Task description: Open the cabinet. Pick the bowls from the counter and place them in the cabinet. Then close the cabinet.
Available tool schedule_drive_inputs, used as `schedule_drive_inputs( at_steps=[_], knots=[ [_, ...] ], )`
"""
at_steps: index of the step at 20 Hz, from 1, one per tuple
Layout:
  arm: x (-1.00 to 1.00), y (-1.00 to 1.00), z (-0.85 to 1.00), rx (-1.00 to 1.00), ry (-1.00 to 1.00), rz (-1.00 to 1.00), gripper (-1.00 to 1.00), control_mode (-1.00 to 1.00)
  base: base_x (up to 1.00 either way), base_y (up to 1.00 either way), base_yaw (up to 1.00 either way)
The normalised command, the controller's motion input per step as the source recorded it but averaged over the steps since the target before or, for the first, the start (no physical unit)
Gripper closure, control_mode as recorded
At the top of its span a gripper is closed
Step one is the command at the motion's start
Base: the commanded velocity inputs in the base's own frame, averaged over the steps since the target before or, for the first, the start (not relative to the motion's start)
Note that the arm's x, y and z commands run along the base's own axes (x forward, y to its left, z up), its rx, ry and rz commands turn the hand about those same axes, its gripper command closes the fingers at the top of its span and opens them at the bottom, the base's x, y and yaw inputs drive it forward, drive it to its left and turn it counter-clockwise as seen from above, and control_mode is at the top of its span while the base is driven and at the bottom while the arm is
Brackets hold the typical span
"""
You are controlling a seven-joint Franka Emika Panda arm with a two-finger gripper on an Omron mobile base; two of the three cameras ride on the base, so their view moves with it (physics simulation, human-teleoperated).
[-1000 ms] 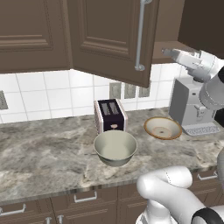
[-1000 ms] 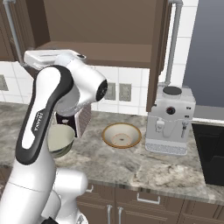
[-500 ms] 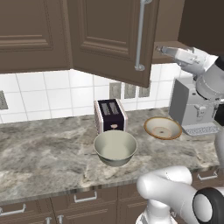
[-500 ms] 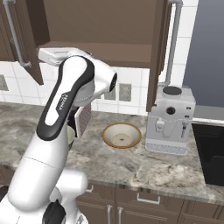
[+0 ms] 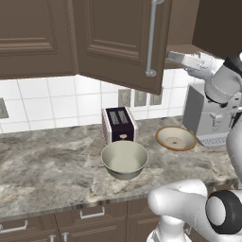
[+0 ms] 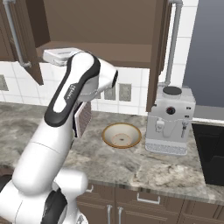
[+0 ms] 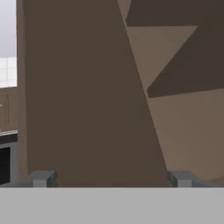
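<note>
- Jaws (image 7: 109,178) spread wide, empty, raised inside the open cabinet (image 5: 118,42), apparently facing a door's inner face.
- Both bowls on the tabletop (image 5: 52,170) far below: deep bowl (image 5: 124,159) centre frame, patterned bowl (image 5: 176,138) right.

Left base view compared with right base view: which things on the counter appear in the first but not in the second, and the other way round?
The left base view shows the deep plain bowl and the whole toaster behind it. The right base view shows the dark cooktop at the counter's far right, and the open cabinet's inside. Both share the patterned bowl, the coffee machine, the marbled counter, the tiled wall and the cabinet's open door with its bar handle.
</note>
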Motion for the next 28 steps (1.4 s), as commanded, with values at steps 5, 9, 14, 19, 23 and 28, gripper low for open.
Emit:
schedule_drive_inputs(
  at_steps=[5,9,14,19,23,28],
  knots=[
    [0.13,0.27,-0.04,0.0,-0.1,0.0,-1.0,-1.0,0.0,0.0,0.0],
    [0.31,0.27,0.0,0.0,-0.03,0.0,-1.0,-1.0,0.0,0.0,0.0],
    [-0.03,0.22,0.0,0.0,-0.03,0.0,-1.0,-1.0,0.0,0.0,0.0],
    [-0.91,0.6,0.0,0.0,-0.12,0.05,-1.0,-1.0,0.0,0.0,0.0],
    [-1.0,0.89,0.0,0.0,-0.2,0.02,-1.0,-1.0,0.0,0.0,0.0],
    [-0.96,1.0,-0.02,0.0,-0.21,-0.01,-1.0,-1.0,0.0,0.0,0.0]
  ],
)
